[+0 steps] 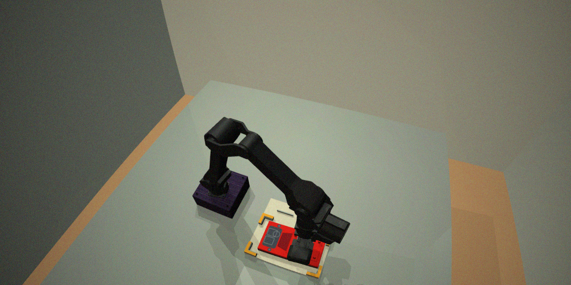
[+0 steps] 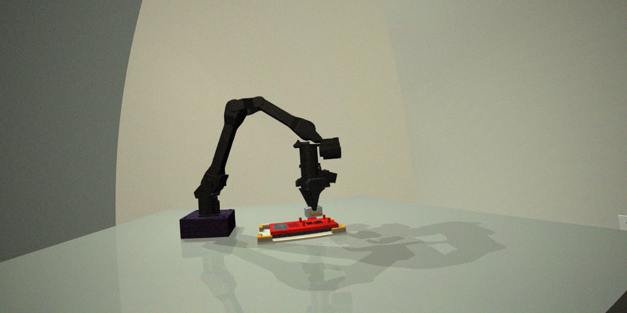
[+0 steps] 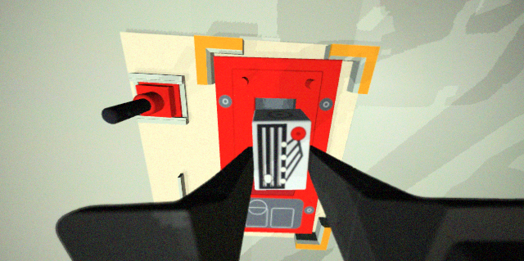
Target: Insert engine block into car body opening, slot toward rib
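Observation:
My gripper (image 1: 300,251) (image 2: 313,208) (image 3: 279,151) points down and is shut on the white engine block (image 2: 318,211) (image 3: 280,171). The block is hidden in the top view. It shows black stripes and a red disc towards the wrist camera. In the exterior view it is held level, a little above the red car body (image 1: 288,229) (image 2: 294,225) (image 3: 233,138). In the wrist view the grey opening (image 3: 275,102) shows just beyond the block's dark far side, and the block hides the rest of it. The rib and the block's slot are not visible.
The car body lies on a cream plate (image 1: 275,204) (image 3: 164,150) between orange corner brackets (image 1: 250,250) (image 3: 221,42). Several red pegs rise from the body. A black lever (image 3: 124,111) on a red base stands beside it, near a thin slot (image 1: 285,212). The arm's purple base (image 1: 239,187) (image 2: 207,227) stands left.

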{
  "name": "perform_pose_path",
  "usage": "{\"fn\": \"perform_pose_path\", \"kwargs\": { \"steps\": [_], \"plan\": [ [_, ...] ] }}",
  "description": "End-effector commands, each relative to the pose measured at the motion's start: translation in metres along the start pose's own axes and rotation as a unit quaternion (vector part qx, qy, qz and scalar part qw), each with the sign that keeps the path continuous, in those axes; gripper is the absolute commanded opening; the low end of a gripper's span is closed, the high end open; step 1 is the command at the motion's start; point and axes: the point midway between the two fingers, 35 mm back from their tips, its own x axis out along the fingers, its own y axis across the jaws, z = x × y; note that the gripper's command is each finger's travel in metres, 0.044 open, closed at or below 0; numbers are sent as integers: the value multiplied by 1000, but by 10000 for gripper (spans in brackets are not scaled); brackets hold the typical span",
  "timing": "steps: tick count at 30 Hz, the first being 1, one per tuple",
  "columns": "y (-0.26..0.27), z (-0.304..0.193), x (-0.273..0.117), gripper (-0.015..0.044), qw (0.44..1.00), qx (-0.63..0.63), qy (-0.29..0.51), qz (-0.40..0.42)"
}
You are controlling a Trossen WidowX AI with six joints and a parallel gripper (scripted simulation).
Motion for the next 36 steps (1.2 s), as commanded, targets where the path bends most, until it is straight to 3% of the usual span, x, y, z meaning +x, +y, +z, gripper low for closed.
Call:
{"fn": "perform_pose_path", "kwargs": {
  "steps": [1, 10, 23, 36],
  "plan": [
    [0, 0, 1, 160, 999, 49, 0, 2],
    [1, 1, 1, 160, 995, 99, 0, 2],
    [1, 1, 2, 160, 1000, -30, 0, 2],
    [1, 1, 4, 160, 998, 63, 0, 2]
  ]
}}
